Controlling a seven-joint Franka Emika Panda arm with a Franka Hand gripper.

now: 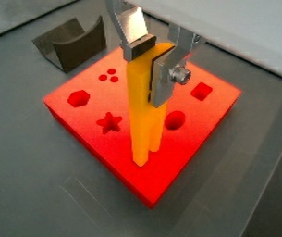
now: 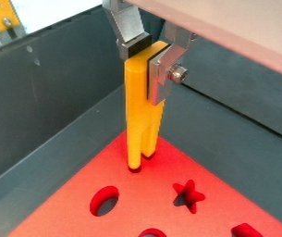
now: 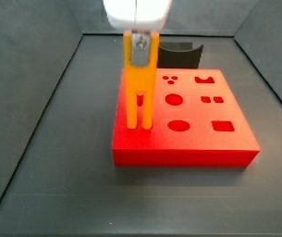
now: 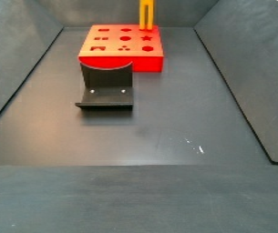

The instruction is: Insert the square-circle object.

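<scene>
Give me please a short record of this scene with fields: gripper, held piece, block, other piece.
gripper: above the red block, shut on the yellow bar's upper end
held piece: yellow bar, upright, two prongs down, tips at the block's top near one corner
block: red block with shaped holes, on the dark floor
other piece: dark bracket fixture, on the floor beside the block
insertion depth: cannot tell

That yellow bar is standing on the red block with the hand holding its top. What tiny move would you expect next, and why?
Probably a short, straight push downward. The hand grips the top of the square-circle object, which stands upright with its prongs at the surface of the red block near one corner. Most of the bar is above the block, so it looks barely seated, if at all.
</scene>
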